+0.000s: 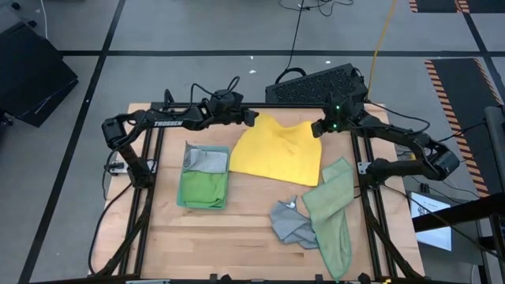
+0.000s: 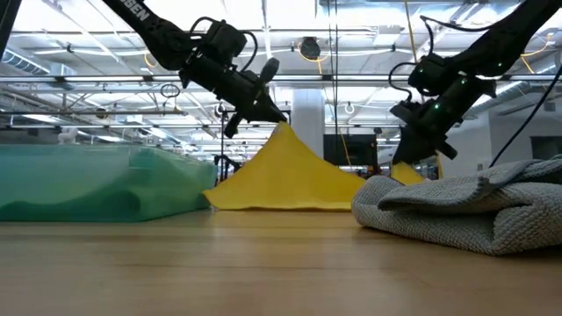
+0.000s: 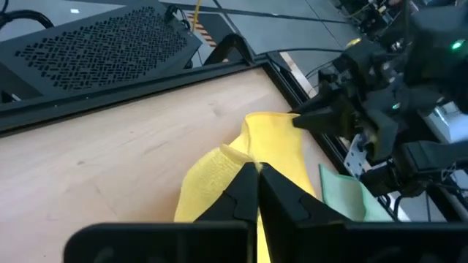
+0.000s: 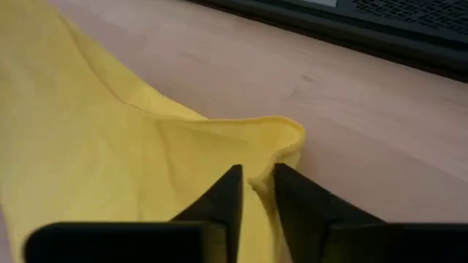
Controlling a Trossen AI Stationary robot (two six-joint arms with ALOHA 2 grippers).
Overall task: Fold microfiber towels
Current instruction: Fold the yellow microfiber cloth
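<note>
Both claws sit at the far corners of the yellow towel (image 1: 278,150): from above, the left gripper (image 1: 251,117) pinches one corner, the right gripper (image 1: 317,128) nips the other. That towel spreads toward the near table edge, its far edge running between them. A teal bin of grey and green towels (image 1: 203,183) lies left of it; a grey towel (image 1: 290,222) and a sage towel (image 1: 333,213) lie near-right. From table height, the left corner peaks like a tent. Right wrist: fingers (image 4: 223,196) slightly parted around the hem.
</note>
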